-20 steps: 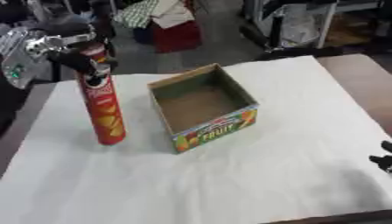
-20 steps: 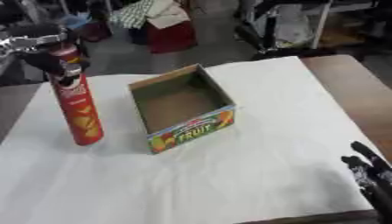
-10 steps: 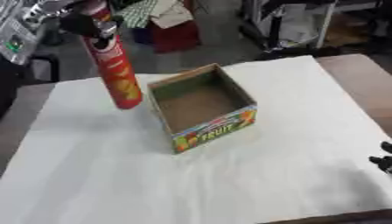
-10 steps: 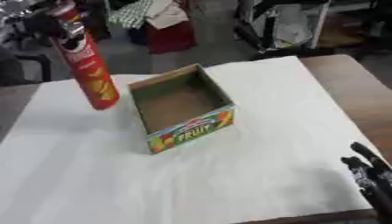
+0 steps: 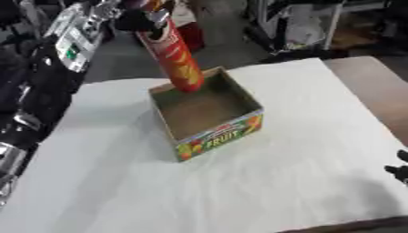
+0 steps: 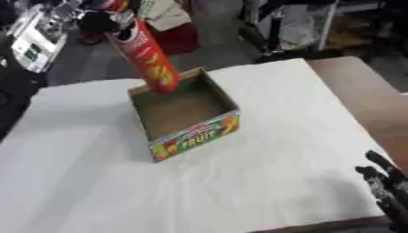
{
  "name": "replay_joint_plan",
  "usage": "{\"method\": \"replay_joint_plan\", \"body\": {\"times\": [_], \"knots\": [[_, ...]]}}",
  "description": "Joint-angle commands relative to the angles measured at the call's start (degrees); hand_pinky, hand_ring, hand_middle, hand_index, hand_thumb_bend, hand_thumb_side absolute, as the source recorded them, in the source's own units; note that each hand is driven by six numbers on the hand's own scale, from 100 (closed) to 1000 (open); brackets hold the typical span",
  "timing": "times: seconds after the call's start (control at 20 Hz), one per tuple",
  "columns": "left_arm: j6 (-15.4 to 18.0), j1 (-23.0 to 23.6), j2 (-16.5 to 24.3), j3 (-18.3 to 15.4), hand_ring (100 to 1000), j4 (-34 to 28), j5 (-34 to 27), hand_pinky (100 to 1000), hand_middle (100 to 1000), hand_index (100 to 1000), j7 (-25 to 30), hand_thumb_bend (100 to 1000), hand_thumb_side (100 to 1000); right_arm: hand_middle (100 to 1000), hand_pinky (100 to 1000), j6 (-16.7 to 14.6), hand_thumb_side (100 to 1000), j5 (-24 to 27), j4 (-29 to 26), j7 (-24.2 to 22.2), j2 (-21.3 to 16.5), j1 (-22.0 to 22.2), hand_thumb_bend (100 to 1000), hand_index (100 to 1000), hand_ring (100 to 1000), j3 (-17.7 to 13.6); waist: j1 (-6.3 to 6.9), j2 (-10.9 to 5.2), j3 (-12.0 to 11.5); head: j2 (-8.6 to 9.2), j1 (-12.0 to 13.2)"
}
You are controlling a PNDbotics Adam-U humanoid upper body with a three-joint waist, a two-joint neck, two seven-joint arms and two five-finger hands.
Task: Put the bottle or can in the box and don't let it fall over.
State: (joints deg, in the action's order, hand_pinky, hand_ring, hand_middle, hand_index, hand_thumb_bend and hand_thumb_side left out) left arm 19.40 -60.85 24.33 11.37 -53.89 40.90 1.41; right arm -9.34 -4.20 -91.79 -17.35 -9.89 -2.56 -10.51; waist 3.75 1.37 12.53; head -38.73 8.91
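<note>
Operator: Currently, what does the left hand (image 5: 142, 19) hold, and where?

Technician: Its fingers are curled round the top of the red can (image 5: 174, 58), which hangs tilted below the hand, base over the far rim of the box (image 6: 191, 132). Gripping the top leaves the base clear to enter.

Operator: Right hand (image 6: 385, 184)?

Technician: Idle, fingers straight, well apart at the lower corner.

Left hand (image 6: 102, 20) at the upper left, fingers curled round the top of a tall red can (image 6: 148, 59). Below the hand, can tilted, lower end over the far left corner of the open cardboard box (image 6: 185, 119) on the white-covered table (image 6: 263, 182). Right hand (image 6: 385, 184) well apart at the lower right, fingers straight.
</note>
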Motion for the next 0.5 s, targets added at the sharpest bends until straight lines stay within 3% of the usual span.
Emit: {"method": "replay_joint_plan", "body": {"times": [0.05, 0.15, 0.25, 0.35, 0.5], "knots": [[0.92, -0.40, -0.89, 0.86, 755, 1.06, 4.51, 759, 788, 936, -1.21, 550, 813, 1000, 968, -0.08, 654, 0.36, -0.90, -0.23, -0.58, -0.88, 100, 916, 856, 0.11, -0.33, -0.31, 0.14, 1.62, 0.13], [1.86, 0.21, -1.12, 1.48, 894, 1.47, 9.27, 899, 896, 997, -0.46, 745, 956, 1000, 968, -0.05, 654, 0.41, -0.96, -0.15, -0.53, -0.98, 100, 916, 856, 0.01, -0.35, -0.25, 0.17, 1.93, -0.11], [3.08, 0.66, -0.96, 1.52, 959, 1.43, 12.21, 957, 954, 1000, -0.01, 855, 1000, 1000, 968, -0.01, 654, 0.39, -0.95, -0.05, -0.53, -0.95, 100, 916, 856, -0.07, -0.39, -0.21, -0.04, 2.20, -0.39], [4.37, 1.22, -0.18, 1.31, 984, 0.85, 12.66, 979, 982, 1000, 0.29, 860, 1000, 1000, 969, -0.03, 654, 0.37, -0.95, -0.02, -0.50, -0.93, 100, 916, 856, -0.13, -0.46, -0.18, -0.34, 2.33, -0.68], [5.30, 3.50, 3.27, 0.64, 960, -3.60, 7.50, 971, 968, 1000, 0.18, 742, 1000, 1000, 969, -0.02, 655, 0.32, -0.98, 0.33, -0.50, -0.88, 100, 916, 856, -0.55, -0.52, -0.11, -0.95, 2.38, -1.31]]}}
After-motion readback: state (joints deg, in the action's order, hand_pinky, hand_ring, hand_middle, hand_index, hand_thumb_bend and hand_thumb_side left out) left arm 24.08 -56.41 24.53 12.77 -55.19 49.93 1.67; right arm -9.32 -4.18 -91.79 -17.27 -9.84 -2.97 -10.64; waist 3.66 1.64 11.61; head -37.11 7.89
